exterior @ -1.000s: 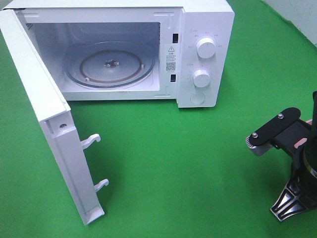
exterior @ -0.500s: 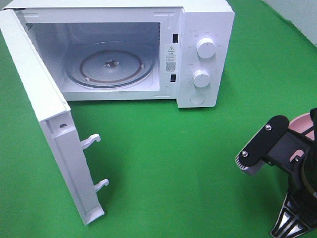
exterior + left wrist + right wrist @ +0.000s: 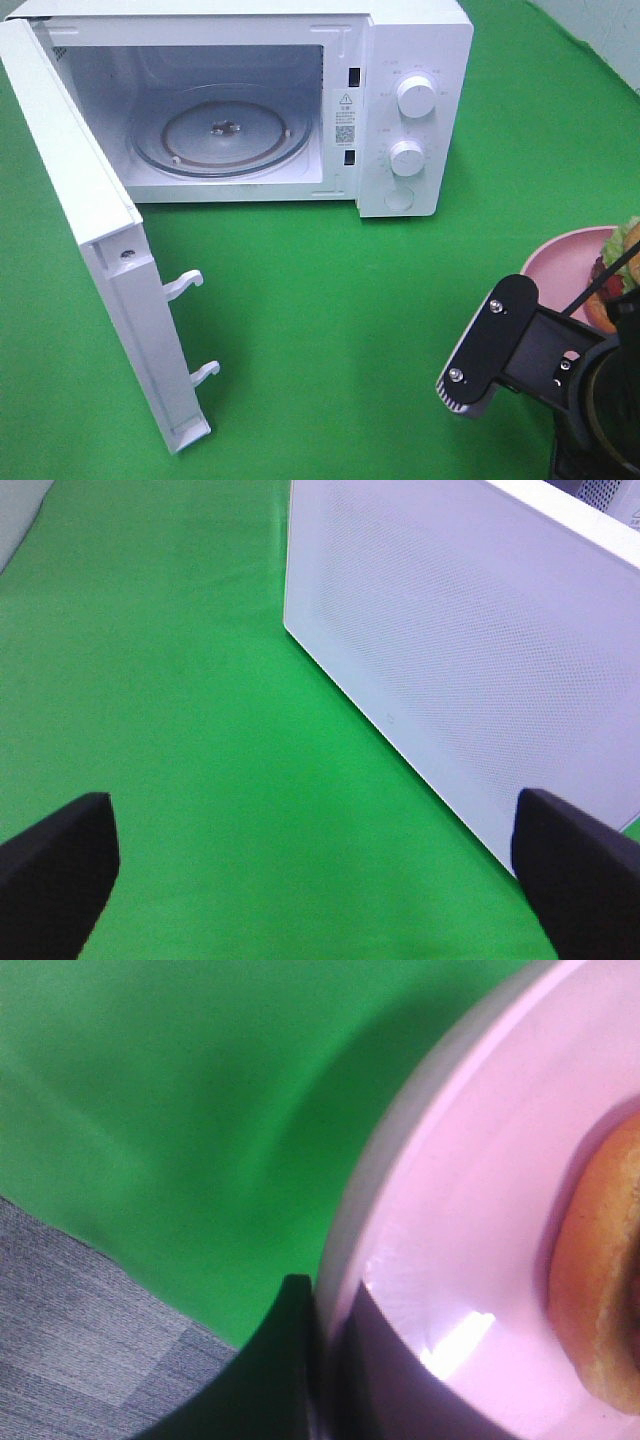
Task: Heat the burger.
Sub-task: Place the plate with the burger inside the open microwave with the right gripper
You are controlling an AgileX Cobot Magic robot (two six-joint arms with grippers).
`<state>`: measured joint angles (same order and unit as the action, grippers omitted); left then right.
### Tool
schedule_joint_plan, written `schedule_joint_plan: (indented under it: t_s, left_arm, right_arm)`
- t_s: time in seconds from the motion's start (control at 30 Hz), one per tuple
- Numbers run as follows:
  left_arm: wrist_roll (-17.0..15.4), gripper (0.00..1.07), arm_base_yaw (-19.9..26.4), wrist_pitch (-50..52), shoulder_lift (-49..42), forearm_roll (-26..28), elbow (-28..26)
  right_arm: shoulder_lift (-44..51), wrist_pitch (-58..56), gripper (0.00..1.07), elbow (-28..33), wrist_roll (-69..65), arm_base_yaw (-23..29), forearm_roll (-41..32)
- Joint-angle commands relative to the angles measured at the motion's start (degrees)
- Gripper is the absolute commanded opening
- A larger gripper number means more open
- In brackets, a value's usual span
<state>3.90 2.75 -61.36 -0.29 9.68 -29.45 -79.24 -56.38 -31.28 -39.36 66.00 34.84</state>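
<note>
burger (image 3: pixel 618 268) prob. soft, topply – carry by plate (image 3: pixel 560 265) rim, level | R gripper (image 3: pixel 318 1360) pinching rim | L gripper (image 3: pixel 316 872) open, empty

place: staged lab bench | signs: green cloth (image 3: pixel 350 300) cover, lone white microwave (image 3: pixel 440 60), grey carpet (image 3: pixel 70 1330) below

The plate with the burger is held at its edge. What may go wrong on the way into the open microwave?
1. The right claw is shut only on the rim of the pink plate; the burger lies loose on it and might slide if the plate tilts.
2. The knobs of the microwave stand on the plate's side, so the plate could bump them on the way in.
</note>
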Motion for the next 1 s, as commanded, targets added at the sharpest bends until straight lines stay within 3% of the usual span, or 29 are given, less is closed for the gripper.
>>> schedule_joint_plan:
  t_s: [0.03,1.0]
  left_arm:
    - [-0.11,1.0,0.0,0.23,-0.92,0.06,0.0]
    - [-0.11,1.0,0.0,0.23,-0.92,0.06,0.0]
  right_arm:
    - [0.57,-1.83,0.0,0.0,1.49,0.29,2.92]
    - [0.57,8.08,0.0,0.0,15.58,0.29,10.14]
